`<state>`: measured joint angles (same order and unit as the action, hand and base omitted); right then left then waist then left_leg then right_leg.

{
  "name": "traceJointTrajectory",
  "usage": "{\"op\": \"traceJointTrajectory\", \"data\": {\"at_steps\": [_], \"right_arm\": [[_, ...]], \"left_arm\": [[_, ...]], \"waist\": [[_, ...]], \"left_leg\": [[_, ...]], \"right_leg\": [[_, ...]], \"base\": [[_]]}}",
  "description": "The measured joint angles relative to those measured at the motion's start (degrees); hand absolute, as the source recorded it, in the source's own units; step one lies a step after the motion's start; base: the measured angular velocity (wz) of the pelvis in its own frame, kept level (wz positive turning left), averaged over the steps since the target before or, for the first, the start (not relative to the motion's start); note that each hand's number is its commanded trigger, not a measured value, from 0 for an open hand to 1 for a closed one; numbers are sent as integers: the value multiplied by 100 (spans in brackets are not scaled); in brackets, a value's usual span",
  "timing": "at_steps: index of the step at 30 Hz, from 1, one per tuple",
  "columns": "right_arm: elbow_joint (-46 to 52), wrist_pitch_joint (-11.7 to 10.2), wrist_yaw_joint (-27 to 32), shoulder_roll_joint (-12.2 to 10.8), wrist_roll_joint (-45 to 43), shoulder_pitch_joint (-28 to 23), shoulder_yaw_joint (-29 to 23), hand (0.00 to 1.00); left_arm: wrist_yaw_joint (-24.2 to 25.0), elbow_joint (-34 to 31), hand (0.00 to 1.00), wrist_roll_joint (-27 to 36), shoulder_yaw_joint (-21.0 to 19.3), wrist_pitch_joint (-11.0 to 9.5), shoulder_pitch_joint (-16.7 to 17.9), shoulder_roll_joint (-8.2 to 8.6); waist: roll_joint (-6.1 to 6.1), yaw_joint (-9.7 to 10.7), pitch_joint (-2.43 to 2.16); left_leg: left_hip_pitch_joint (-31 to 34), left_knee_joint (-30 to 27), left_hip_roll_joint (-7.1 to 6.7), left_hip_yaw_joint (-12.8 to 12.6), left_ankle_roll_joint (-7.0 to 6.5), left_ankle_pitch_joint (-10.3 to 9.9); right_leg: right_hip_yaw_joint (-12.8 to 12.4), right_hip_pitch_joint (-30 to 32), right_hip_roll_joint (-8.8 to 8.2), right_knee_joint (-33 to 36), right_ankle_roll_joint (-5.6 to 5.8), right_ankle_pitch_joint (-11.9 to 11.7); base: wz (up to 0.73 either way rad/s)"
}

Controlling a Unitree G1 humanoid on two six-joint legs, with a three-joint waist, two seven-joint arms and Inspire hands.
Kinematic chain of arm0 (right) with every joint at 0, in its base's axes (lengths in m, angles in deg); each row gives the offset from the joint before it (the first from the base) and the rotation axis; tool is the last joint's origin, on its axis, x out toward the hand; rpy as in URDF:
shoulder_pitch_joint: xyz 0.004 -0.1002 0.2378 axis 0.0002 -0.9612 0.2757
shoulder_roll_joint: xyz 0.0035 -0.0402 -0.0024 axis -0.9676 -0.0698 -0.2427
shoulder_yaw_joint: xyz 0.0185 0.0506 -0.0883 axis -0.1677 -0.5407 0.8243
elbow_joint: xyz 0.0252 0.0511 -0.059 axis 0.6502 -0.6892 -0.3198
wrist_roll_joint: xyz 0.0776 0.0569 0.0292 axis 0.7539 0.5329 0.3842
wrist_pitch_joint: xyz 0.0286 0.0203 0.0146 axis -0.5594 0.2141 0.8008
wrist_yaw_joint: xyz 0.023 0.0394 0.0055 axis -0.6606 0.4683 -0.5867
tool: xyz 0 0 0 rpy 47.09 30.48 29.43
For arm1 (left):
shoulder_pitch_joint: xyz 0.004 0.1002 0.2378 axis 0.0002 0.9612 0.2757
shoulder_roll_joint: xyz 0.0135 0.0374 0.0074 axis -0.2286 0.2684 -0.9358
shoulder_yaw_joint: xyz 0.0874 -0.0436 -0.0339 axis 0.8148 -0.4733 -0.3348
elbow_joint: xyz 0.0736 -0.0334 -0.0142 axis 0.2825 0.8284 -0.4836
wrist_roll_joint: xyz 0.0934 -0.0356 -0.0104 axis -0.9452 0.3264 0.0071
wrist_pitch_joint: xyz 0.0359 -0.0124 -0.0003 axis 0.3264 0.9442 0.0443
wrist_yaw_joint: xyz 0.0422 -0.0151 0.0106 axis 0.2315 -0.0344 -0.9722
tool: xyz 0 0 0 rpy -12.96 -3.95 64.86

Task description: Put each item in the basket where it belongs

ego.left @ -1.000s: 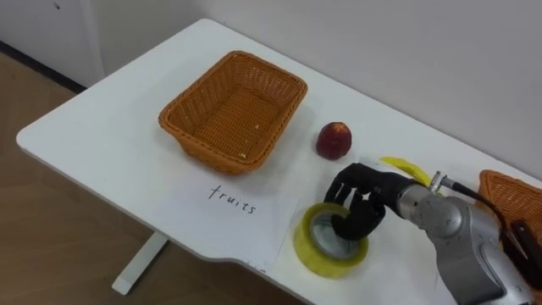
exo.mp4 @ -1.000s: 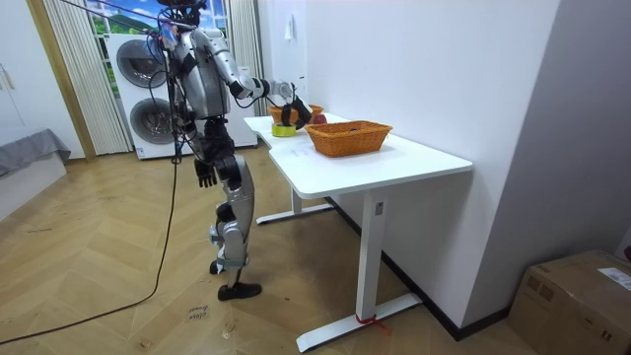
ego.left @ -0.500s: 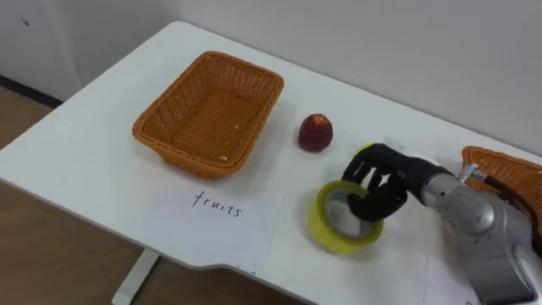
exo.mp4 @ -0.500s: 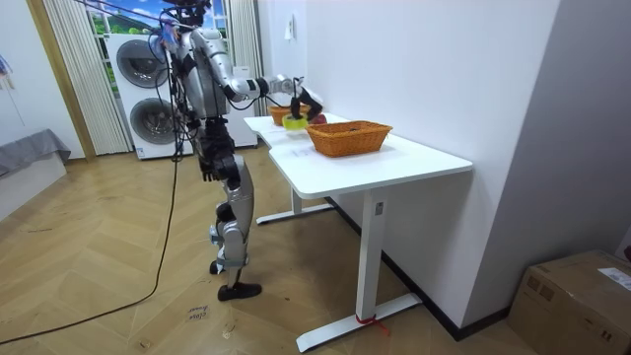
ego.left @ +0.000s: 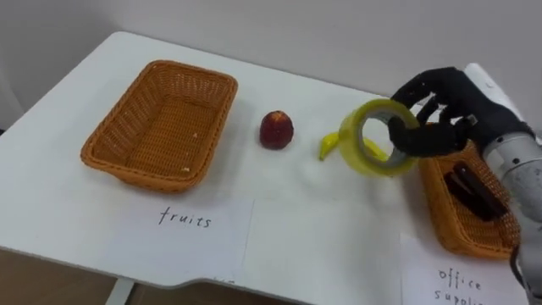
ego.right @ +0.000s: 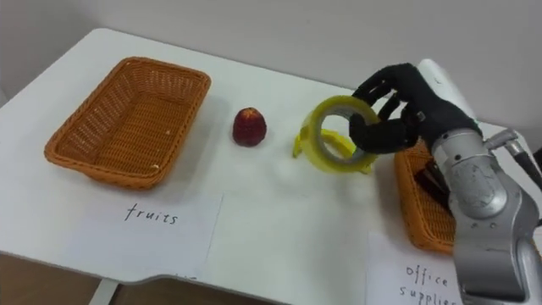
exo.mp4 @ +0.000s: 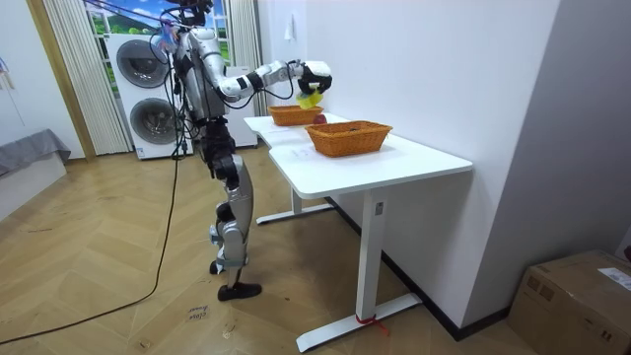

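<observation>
One yellow tape roll (ego.left: 349,140) hangs above the worktop (ego.left: 322,229), just beside the office basket (ego.left: 440,212), pinched by the curled fingers (ego.left: 428,140) of the right hand (ego.left: 449,97), and it could drop onto the banana (ego.left: 329,146) if they let go too soon.

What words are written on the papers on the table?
"fruits": handwritten on the white sheet in front of the left basket.
"office supplies": handwritten on the second sheet by the right basket; the lower word is cut by the view's edge.
No other writing is readable.
</observation>
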<state>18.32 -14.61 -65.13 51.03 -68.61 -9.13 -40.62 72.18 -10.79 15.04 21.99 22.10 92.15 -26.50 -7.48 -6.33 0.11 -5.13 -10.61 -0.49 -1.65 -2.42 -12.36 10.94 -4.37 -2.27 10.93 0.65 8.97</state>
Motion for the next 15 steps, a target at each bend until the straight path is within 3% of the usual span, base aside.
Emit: {"op": "traceJointTrajectory", "data": {"at_steps": [8,15], "right_arm": [[-92,1,206,9,-32,1,-57,100],[-332,3,665,219,466,4,-690,100]], "left_arm": [[3,12,0,11,5,4,6,127],[111,14,0,16,0,4,22,128]], "waist": [[98,291,-32],[91,439,-29]], "left_leg": [[42,-6,10,-76,-1,2],[46,-12,24,-86,5,-2]], "right_leg": [[-50,106,6,84,-3,-3],[-78,130,22,77,-11,-8]], "base": [[-4],[-2]]}}
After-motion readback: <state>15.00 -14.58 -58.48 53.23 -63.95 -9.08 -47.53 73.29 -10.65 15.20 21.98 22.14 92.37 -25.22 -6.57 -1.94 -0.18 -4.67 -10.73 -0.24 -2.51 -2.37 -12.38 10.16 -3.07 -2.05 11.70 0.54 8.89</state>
